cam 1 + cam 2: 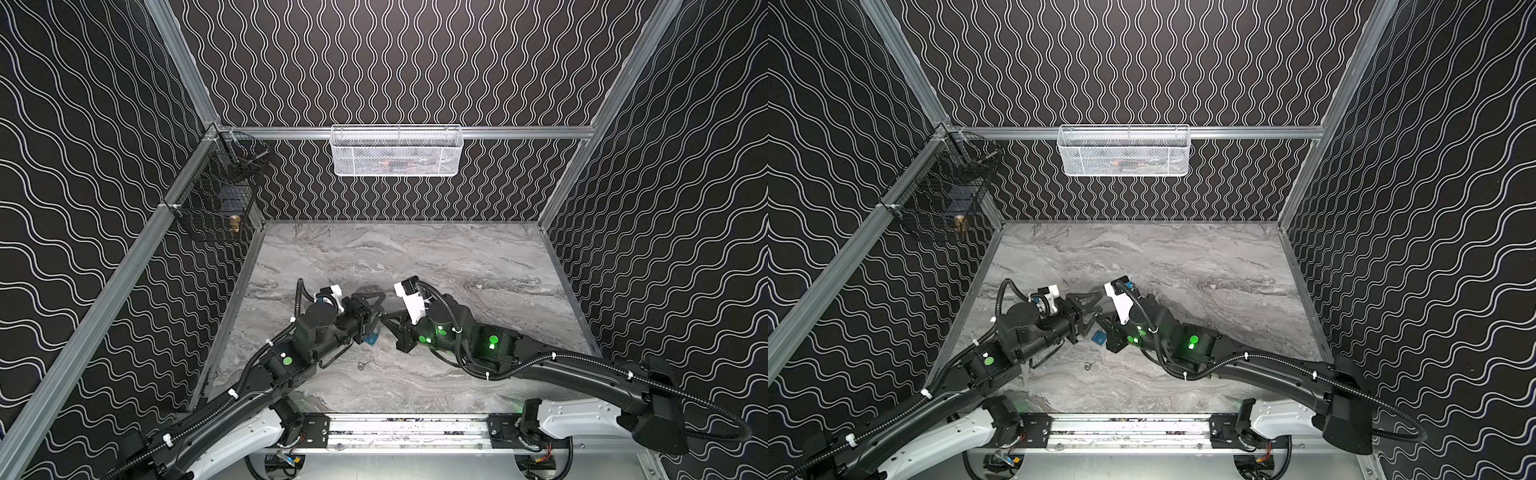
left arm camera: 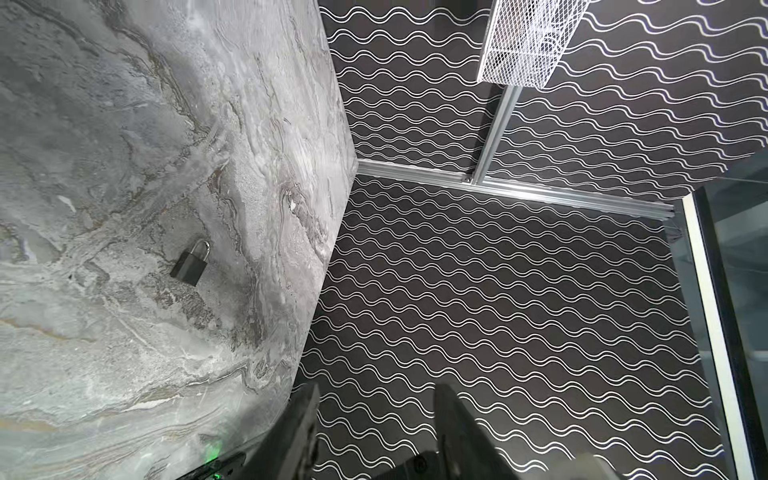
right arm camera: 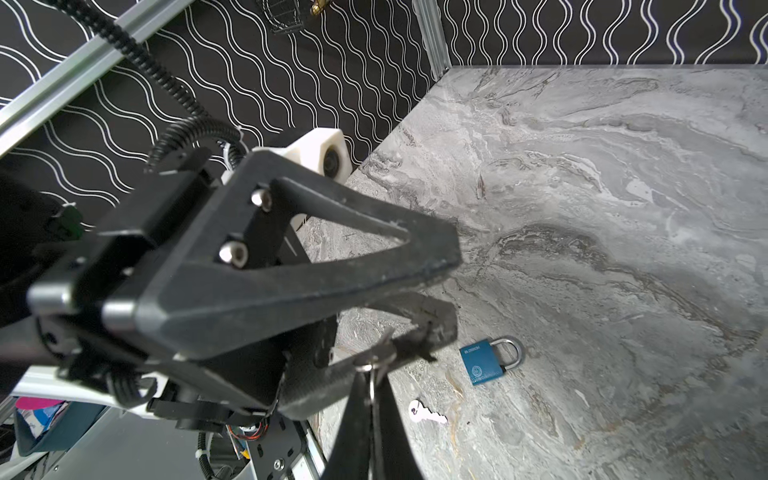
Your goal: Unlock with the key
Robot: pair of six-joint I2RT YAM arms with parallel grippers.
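My right claw (image 3: 369, 384) is clamped on the small silver key (image 3: 376, 356), up off the grey marble desk (image 3: 623, 249) near the blue square padlock (image 3: 484, 363). My left claw (image 3: 446, 291) stands part open around it; best close squarely, leaving the blade free.

the only writing that shows is on the blue lock (image 3: 484, 363), which lies on the table (image 3: 623, 249) in the right wrist view. a short row of pale letters runs near one edge of its face, but they are too small to read for sure. next to them sits a round pale sign with rings in it. no other words or numbers can be read.
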